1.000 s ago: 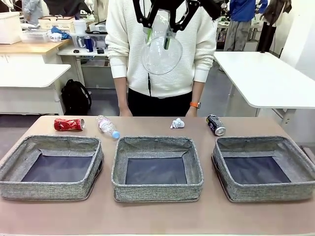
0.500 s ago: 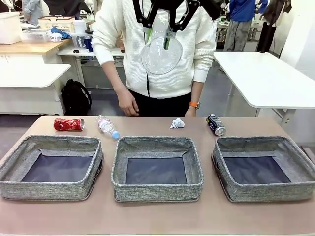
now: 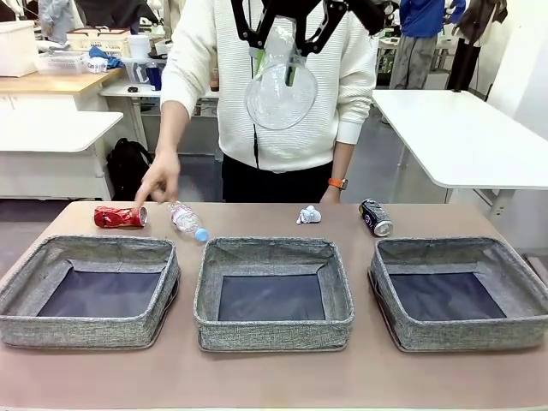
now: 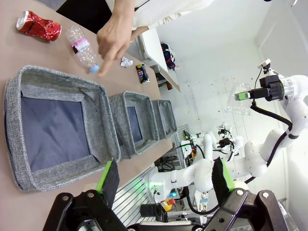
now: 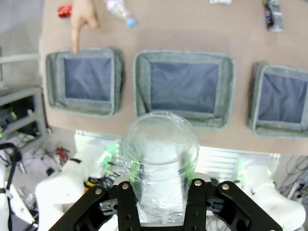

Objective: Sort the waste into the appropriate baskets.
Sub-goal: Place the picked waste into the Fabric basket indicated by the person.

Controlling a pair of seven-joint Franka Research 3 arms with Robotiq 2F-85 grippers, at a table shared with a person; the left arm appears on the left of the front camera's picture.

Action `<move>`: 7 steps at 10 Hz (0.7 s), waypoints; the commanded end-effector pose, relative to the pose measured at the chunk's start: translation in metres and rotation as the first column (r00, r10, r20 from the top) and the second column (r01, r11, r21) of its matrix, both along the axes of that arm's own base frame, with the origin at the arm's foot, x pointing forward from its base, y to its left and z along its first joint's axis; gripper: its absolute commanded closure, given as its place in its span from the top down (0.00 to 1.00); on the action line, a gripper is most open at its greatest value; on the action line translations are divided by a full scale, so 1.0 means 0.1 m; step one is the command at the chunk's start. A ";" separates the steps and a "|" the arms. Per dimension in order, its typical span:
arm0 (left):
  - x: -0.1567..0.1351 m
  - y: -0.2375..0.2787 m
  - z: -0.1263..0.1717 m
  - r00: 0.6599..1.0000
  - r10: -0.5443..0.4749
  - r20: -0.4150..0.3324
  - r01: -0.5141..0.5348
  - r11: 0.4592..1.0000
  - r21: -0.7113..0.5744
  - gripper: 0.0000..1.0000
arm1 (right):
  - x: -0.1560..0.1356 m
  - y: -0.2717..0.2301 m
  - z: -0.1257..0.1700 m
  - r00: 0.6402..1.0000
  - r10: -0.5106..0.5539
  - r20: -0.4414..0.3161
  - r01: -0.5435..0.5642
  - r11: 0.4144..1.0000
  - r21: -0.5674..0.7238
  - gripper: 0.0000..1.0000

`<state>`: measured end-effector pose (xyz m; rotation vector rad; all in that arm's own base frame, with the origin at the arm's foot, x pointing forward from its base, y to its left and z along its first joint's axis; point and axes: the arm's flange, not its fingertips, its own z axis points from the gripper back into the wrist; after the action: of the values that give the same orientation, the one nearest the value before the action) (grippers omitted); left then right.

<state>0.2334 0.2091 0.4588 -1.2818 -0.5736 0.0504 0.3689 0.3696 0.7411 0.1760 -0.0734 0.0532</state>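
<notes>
The right pincer [image 5: 161,190] is gripping a clear plastic cup [image 5: 160,144] firmly, hanging well above the middle basket [image 5: 183,84] on the surface [image 5: 192,33]. The left pincer [image 4: 165,179] is gaping wide, holding nothing.

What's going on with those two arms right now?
Left jaws open, empty. Right jaws shut on clear plastic cup, held high above the baskets, all three empty. Person's hand pointing down beside red can.
</notes>
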 end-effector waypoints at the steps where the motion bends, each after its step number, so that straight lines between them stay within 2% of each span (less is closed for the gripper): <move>1: 0.00 0.00 0.01 1.000 -0.003 0.027 0.003 1.000 -0.006 1.00 | -0.06 -0.03 -0.02 1.000 -0.016 -0.007 0.016 1.000 0.001 0.38; 6: 0.00 0.00 0.01 1.000 -0.003 0.027 0.003 1.000 -0.006 1.00 | 0.00 0.00 0.00 1.000 0.000 0.000 0.000 1.000 0.000 0.38; 7: 0.00 0.00 0.01 1.000 -0.003 0.027 0.003 1.000 -0.006 1.00 | 0.06 0.21 -0.21 0.982 0.173 0.073 -0.177 0.983 0.048 0.38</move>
<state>0.2333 0.2091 0.4588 -1.2818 -0.5738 0.0503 0.3715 0.3777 0.7379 0.1922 -0.0884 0.1105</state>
